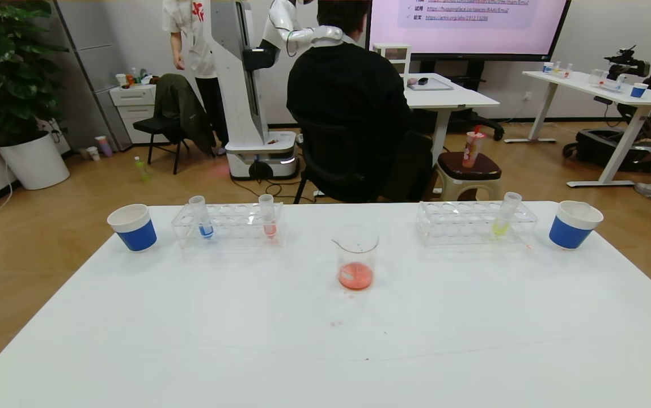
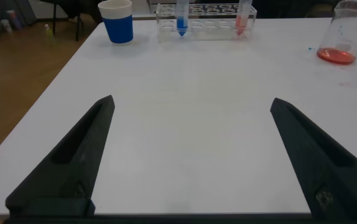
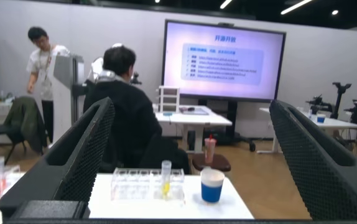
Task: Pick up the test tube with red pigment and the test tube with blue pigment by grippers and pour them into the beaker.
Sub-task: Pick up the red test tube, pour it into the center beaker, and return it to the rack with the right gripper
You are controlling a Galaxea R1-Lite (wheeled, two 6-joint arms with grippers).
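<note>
I am holding both of my grippers spread wide and grasping nothing. My left gripper is hovering low over the bare white table, well short of the beaker, which is standing near the table's middle with a shallow layer of red-orange liquid in its bottom. Past the beaker and to its left, a clear rack is holding two upright tubes: the test tube with blue pigment toward the rack's left end and the test tube with red pigment toward its right end, the nearer of the two to the beaker. Both tubes are sitting far ahead of my left fingers, untouched. A blue-and-white paper cup is standing just left of that rack. My right gripper is raised and looking out across the room; below it, to the beaker's right, a second clear rack is carrying one tube of yellow-green liquid, with another blue-and-white cup beside it. Nothing is lying between my right fingers.
</note>
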